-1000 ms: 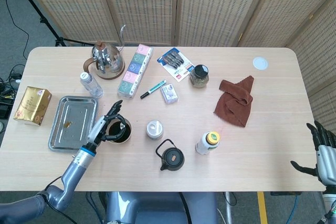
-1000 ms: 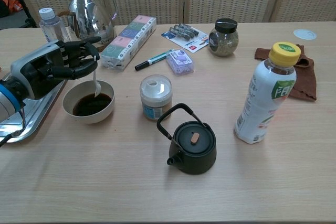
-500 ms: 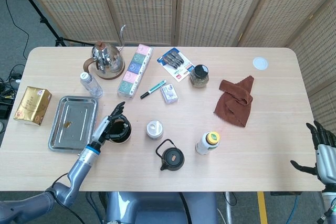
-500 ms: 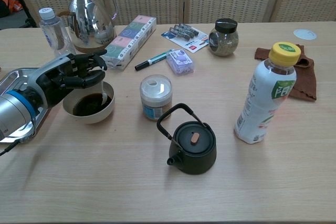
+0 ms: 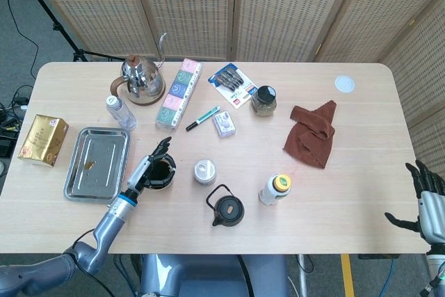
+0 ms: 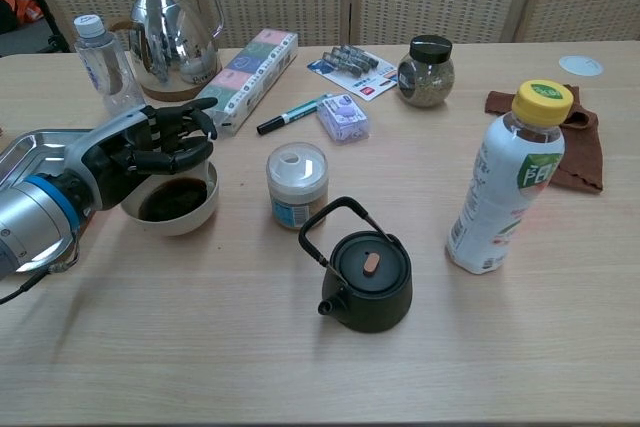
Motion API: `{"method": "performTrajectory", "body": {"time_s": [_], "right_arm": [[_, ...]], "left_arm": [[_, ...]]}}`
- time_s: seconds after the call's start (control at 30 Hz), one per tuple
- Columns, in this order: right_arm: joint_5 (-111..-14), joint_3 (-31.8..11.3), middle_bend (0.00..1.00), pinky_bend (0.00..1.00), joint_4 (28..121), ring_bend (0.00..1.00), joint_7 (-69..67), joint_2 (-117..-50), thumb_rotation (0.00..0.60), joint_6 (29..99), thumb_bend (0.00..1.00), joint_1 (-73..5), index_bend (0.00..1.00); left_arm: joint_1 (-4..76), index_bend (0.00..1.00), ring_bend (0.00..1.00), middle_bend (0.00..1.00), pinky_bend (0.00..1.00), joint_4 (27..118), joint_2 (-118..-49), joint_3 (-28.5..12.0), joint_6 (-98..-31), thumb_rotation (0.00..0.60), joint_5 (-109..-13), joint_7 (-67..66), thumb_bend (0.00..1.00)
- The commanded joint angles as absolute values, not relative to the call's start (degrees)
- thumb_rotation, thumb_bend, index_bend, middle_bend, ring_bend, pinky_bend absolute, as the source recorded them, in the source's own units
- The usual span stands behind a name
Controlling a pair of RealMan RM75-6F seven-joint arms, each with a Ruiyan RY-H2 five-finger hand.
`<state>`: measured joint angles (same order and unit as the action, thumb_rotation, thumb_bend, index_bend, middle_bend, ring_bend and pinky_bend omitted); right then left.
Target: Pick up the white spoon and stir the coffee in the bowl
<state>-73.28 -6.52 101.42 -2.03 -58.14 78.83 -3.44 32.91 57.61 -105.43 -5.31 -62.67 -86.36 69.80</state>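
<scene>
1. The left hand (image 6: 130, 152) hangs over the white bowl (image 6: 190, 219) of dark coffee (image 6: 170, 199), its dark fingers (image 6: 185, 134) curled over the bowl's far rim.
2. The white spoon is mostly hidden in both views; the left fingers hold it.
3. In the head view the same left hand (image 5: 147, 170) covers most of the bowl (image 5: 164, 180).
4. The right hand (image 5: 425, 203) sits at the worktop's (image 5: 348, 193) right edge, well apart from the bowl, fingers spread and holding nothing.
5. Just beyond the left fingers lies a long pastel box (image 6: 246, 79) and a steel gooseneck kettle (image 6: 175, 35); a clear water bottle (image 6: 100, 59) stands beside the kettle.
6. A metal tray (image 5: 97, 161) lies just behind the left hand's wrist side, and a gold packet (image 5: 43, 139) sits further out.
7. To the fingers' other side stands a small white jar (image 6: 296, 184), with a black cast-iron teapot (image 6: 368, 277) nearer the camera.
8. A marker pen (image 6: 290, 114), a small wrapped packet (image 6: 343, 115), a blister pack (image 6: 352, 69) and a dark-lidded glass jar (image 6: 426, 72) lie further off.
9. A yellow-capped bottle (image 6: 510, 182) carries a green label whose writing is too partial to read; a brown cloth (image 6: 580, 142) lies behind it.
10. A white disc (image 5: 344, 83) rests near the worktop's far corner.
</scene>
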Motion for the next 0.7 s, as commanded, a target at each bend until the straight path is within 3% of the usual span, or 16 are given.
{"method": "performTrajectory", "body": {"time_s": [0.03,0.7], "right_arm": [[-73.21,-6.55,0.0,0.0,101.47,0.0,-2.15,-58.09,0.6,78.78,0.0,-3.46,0.0],[-73.35,-6.39,0.0,0.0,101.64,0.0,-1.92,-58.13,0.6,78.79,0.0,-3.48,0.0]], "left_arm": [[32.86,0.66,0.0,0.0,0.0,58.86,-105.18,-4.68,-63.31,0.6,-87.14,69.48,0.43],[30.69,0.66,0.0,0.0,0.0,59.95,-102.93,-2.82,-64.99,0.6,-87.09,71.29,0.43]]}}
